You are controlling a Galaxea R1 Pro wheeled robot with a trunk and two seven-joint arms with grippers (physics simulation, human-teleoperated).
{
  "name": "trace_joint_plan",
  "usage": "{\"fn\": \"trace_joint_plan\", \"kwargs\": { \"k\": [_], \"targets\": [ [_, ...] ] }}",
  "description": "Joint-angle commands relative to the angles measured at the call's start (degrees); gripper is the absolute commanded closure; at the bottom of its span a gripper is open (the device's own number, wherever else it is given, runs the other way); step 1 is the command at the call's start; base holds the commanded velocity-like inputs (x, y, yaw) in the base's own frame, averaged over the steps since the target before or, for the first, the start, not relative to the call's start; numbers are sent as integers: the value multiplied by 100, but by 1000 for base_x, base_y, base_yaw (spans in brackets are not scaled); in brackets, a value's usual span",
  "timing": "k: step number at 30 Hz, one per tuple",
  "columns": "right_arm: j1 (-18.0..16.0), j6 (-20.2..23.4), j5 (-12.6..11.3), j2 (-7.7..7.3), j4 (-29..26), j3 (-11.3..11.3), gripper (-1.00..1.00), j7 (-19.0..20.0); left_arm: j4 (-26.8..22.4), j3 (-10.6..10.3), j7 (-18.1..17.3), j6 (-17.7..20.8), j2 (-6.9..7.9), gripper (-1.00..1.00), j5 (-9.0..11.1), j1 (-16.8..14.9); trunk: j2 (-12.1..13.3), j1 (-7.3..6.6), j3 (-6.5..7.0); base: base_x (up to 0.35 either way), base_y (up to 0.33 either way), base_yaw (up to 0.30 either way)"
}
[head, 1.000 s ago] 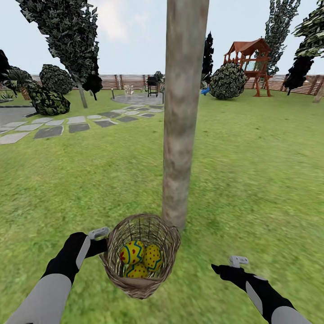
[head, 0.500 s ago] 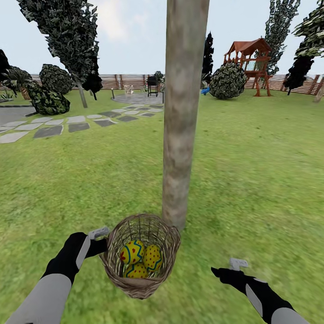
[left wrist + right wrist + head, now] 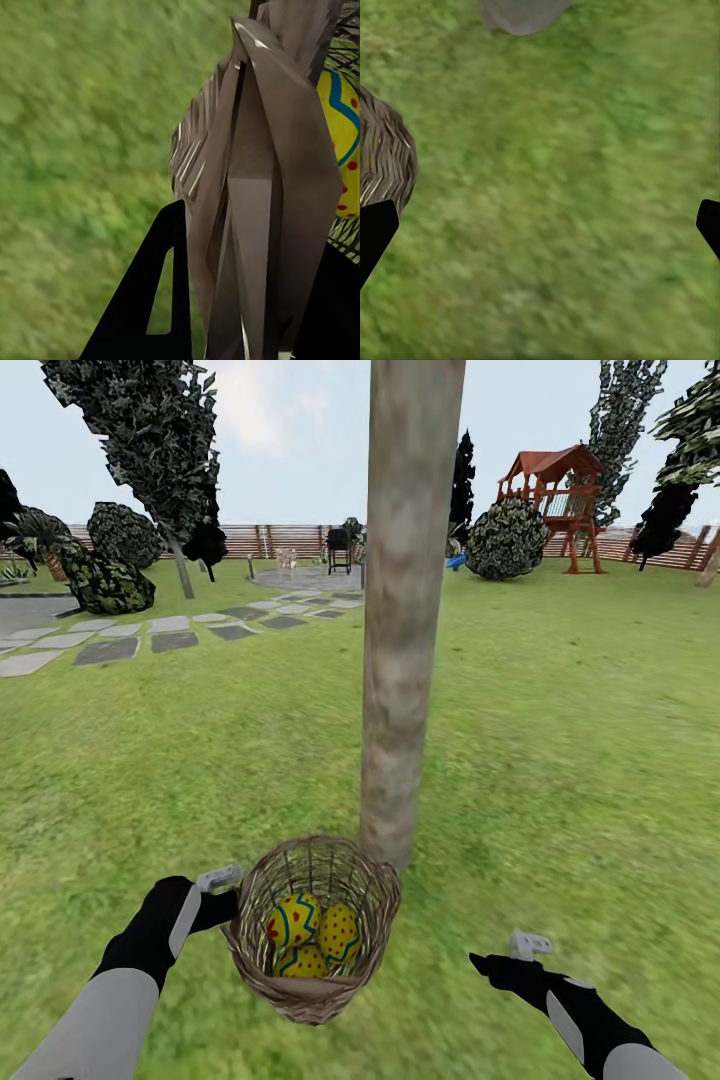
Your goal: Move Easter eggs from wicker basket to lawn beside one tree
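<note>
While left jaws [image 3: 232,908] grip wicker basket [image 3: 312,925], eggs [image 3: 312,933] inside.

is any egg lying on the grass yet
No, all three eggs sit inside the basket beside the tree.

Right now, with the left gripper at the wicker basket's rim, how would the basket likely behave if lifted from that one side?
The wicker basket would probably tilt away from the left gripper, being gripped off-centre at the rim. The three Easter eggs, round and loose, would likely roll to the low side. The open weave suggests it is light and slightly flexible.
</note>
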Motion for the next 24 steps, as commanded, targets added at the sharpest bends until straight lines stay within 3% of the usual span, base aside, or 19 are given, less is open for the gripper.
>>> {"fn": "trace_joint_plan", "kwargs": {
  "k": [1,24],
  "targets": [
    [-2,52,-31,2,-10,-39,-100,36,-7,12,-1,27,-2,100,80,-4,-45,22,-24,0,0,0],
    [-2,79,-23,-11,6,-39,-100,24,-7,12,-1,60,-2,100,80,-4,-967,528,-437,0,0,0]
  ]
}}
